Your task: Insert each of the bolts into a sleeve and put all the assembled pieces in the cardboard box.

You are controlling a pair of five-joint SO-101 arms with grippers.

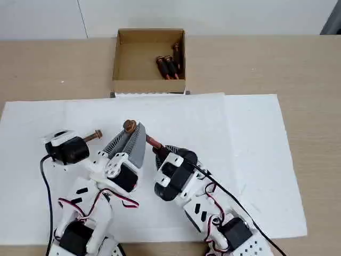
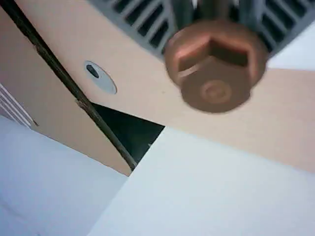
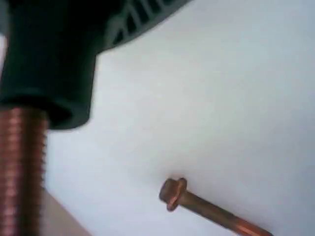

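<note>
Mid-sheet, left gripper [image 1: 133, 129] fingers clamp bolt [image 2: 214, 73] by head; right gripper [image 1: 153, 144] just beside, pinching black sleeve [image 3: 49, 64], threads protruding. Loose bolt [image 1: 93, 135] left; cardboard box [image 1: 122, 58] far.

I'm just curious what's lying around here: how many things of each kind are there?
Cardboard box: 1
Assembled pieces inside it: 3
Bolts outside it: 2
Black sleeve: 1
Total: 7

No legible text, numbers or labels in any view. Cardboard box [image 1: 149, 85] walls plain; round mark on bolt [image 2: 214, 64] head unreadable.
</note>
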